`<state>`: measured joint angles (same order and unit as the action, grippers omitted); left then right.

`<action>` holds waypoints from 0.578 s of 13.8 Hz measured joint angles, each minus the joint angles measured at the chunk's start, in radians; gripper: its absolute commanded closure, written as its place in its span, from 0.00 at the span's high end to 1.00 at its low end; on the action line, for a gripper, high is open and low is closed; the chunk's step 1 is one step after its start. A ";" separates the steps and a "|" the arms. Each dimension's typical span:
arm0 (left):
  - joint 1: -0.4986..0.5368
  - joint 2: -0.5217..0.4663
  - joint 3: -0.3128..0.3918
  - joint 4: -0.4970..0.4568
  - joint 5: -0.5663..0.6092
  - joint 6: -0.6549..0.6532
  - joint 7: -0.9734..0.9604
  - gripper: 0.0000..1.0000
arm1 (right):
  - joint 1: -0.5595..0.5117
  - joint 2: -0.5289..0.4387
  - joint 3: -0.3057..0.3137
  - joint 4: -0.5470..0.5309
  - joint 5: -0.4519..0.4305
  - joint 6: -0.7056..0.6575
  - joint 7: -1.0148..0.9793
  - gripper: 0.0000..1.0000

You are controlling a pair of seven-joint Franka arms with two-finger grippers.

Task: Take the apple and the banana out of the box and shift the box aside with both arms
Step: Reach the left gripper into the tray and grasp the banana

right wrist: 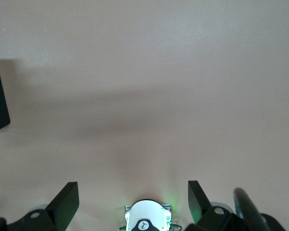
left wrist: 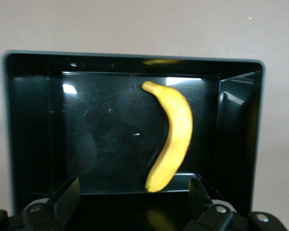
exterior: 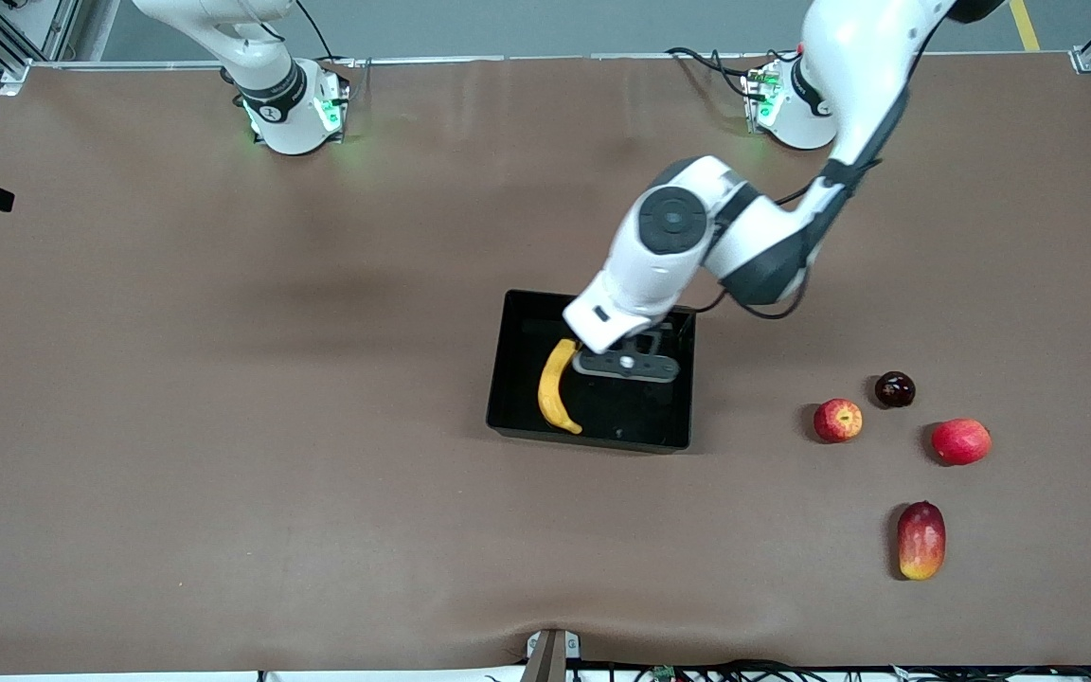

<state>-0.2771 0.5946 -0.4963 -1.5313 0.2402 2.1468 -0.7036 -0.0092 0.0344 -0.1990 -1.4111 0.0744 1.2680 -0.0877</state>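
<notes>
The yellow banana (exterior: pixel 555 388) lies in the glossy black box (exterior: pixel 517 327) at mid-table, along the wall toward the right arm's end. It also shows in the left wrist view (left wrist: pixel 173 134), resting on the box floor (left wrist: pixel 106 134). My left gripper (exterior: pixel 627 366) hangs over the box beside the banana, open and empty (left wrist: pixel 134 202). The small red apple (exterior: pixel 837 420) with yellow streaks lies on the table toward the left arm's end. My right gripper (right wrist: pixel 133 199) is open and empty, high over bare table near its own base (right wrist: pixel 145 219); that arm waits.
Toward the left arm's end lie a dark purple plum (exterior: pixel 894 388), a second round red fruit (exterior: pixel 960 440), and a red-yellow mango (exterior: pixel 921 540) nearest the front camera. The brown table (exterior: pixel 223 426) spreads wide around the box.
</notes>
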 measured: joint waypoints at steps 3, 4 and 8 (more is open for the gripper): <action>-0.062 0.088 0.007 0.066 0.084 0.003 -0.019 1.00 | 0.000 0.000 0.000 0.000 0.000 0.000 0.000 1.00; -0.078 0.112 0.014 0.078 0.123 0.009 -0.019 1.00 | 0.000 0.000 -0.001 0.000 0.000 0.000 0.000 1.00; -0.099 0.196 0.024 0.089 0.155 0.108 -0.019 1.00 | 0.000 0.002 -0.002 0.000 0.000 0.000 0.000 1.00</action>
<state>-0.3756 0.7909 -0.4723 -1.4420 0.3956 2.2545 -0.7228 -0.0092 0.0368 -0.2006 -1.4111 0.0744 1.2678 -0.0877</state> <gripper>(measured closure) 0.000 0.000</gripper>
